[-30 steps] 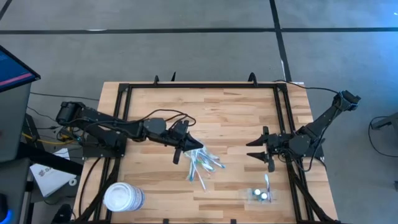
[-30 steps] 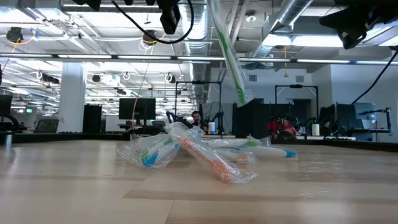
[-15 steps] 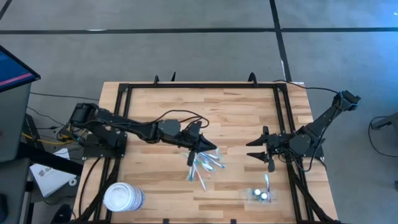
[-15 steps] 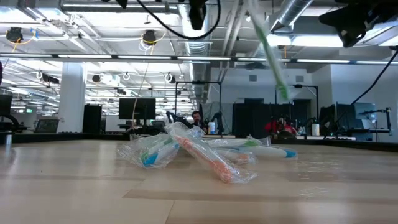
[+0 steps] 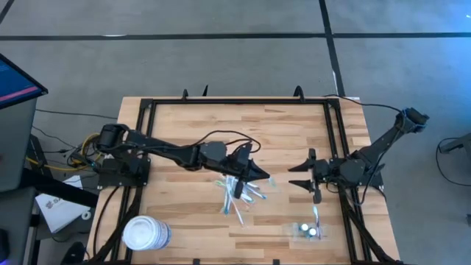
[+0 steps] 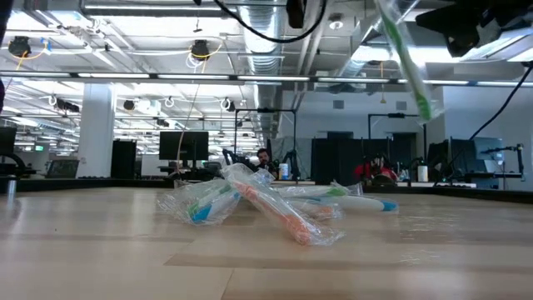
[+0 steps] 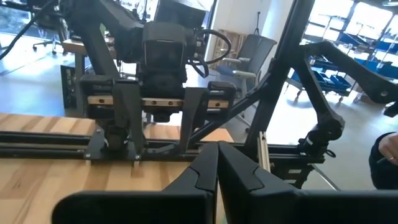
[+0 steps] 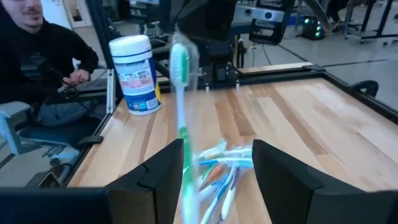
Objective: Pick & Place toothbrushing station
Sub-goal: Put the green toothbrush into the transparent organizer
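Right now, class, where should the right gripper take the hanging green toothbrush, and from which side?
Probably its lower handle, approached level from the side of the right gripper: the green toothbrush hangs slightly tilted from the left gripper, lower end free.

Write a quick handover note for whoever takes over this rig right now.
Left claw: shut on a wrapped green toothbrush, held in the air over the table's middle.
Right claw: open, waiting at the right side.
Pile of wrapped toothbrushes lies mid-table.
Toothbrushing station, the clear holder, sits near the front right edge; a white tub stands front left.
Done: one brush picked.
Left: likely carrying it to the station; the pile remains.
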### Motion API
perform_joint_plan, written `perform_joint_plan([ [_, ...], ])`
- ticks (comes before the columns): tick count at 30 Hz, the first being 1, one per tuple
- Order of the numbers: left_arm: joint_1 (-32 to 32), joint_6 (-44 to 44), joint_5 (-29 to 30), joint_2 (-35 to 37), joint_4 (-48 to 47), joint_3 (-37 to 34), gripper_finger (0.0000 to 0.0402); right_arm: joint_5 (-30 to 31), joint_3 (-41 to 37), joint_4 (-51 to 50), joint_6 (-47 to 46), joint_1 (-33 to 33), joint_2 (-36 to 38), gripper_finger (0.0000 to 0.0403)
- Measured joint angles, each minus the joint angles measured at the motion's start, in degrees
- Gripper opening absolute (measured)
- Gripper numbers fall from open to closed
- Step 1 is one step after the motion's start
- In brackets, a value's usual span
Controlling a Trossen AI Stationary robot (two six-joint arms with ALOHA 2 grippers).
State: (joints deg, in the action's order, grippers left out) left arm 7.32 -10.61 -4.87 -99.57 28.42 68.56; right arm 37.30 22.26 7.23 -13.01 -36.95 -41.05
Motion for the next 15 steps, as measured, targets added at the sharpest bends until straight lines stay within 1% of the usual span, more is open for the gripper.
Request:
perform_joint_plan([
  [5, -0.6, 0.3, 0.0, -0.5, 0.0, 0.5, 0.0, -0.1, 0.0, 1.5, 0.1, 1.8, -1.0, 0.0182],
  [10, -1.1, 1.0, 0.1, -0.4, 1.4, 0.5, 0.0, -4.7, 0.0, 3.2, 0.1, 4.0, -1.9, 0.0182],
  [13, -1.1, 1.4, 0.4, -0.4, 1.7, 0.6, 0.0, -4.9, 0.0, 4.0, 0.1, 5.4, -2.8, 0.0182],
  [15, -1.3, 1.4, 0.4, -0.4, 1.8, 0.6, 0.0, -6.1, 0.0, 5.0, 0.2, 6.4, -3.4, 0.0182],
])
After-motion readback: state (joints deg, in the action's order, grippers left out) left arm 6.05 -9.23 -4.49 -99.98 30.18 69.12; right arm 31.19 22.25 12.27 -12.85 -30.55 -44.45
